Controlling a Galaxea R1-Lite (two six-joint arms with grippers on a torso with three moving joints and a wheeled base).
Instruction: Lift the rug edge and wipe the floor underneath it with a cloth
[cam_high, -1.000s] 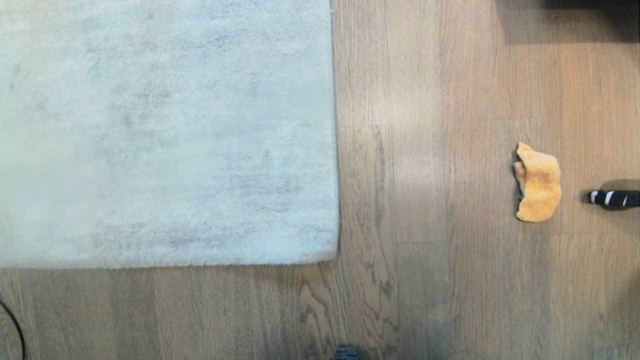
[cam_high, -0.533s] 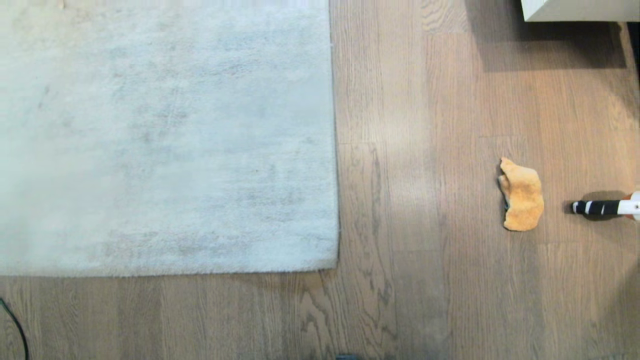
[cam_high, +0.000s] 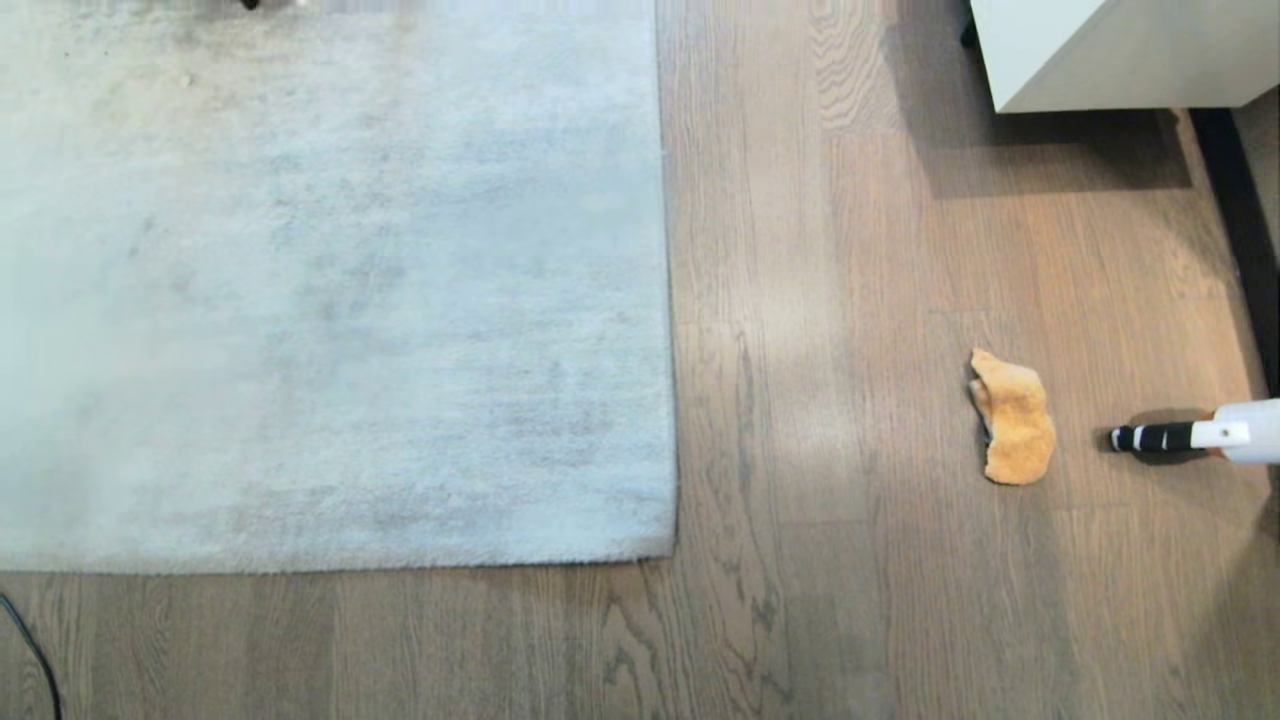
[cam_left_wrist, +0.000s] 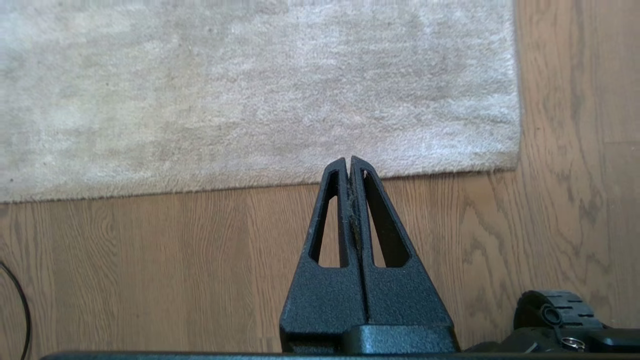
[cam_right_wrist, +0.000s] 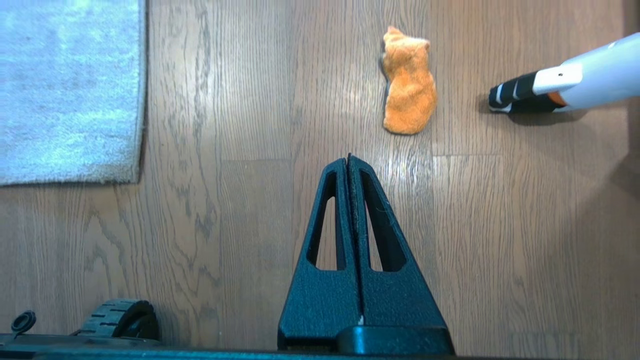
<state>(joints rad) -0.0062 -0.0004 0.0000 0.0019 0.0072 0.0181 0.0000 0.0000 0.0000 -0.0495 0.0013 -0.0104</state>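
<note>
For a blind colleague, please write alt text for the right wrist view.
The right tool, shut and empty, hangs above a wooden floor, pointing toward a small orange cloth lying flat. A rug corner lies to one side, and a white wand with a black striped tip rests beyond the cloth.

A home living space: pale grey rug (cam_high: 330, 290) on wood-plank floor (cam_high: 800, 620), white furniture corner (cam_high: 1100, 50) beyond, well clear of both closed grippers
</note>
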